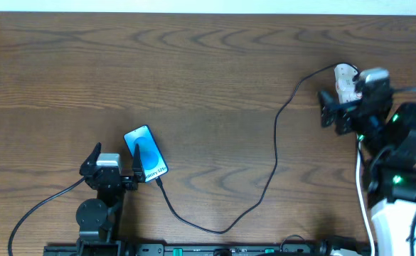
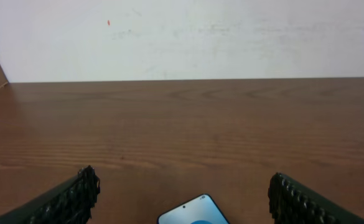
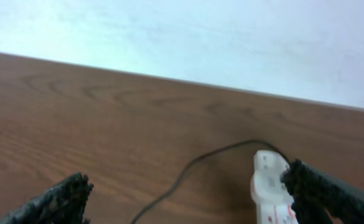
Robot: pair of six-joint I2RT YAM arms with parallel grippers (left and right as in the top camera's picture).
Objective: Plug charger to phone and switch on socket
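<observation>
The phone (image 1: 145, 153) lies on the table with its blue screen up; its top end (image 2: 194, 211) shows low between my left fingers. My left gripper (image 1: 115, 151) (image 2: 183, 190) hovers over it, open, holding nothing. The charger, a thin black cable (image 1: 275, 142) (image 3: 188, 171), runs from the phone's near end in a loop to the socket. Whether its tip sits in the phone I cannot tell. The socket (image 1: 345, 80) (image 3: 270, 186), a white strip with red marks, lies just inside my right gripper's right finger (image 3: 331, 193). My right gripper (image 1: 338, 103) (image 3: 188, 190) is open and empty.
A thick white cord (image 1: 364, 192) runs from the socket down the right side beside the right arm. A white wall (image 2: 182, 37) stands behind the table's far edge. Bare wood (image 1: 193, 71) fills the middle and far left.
</observation>
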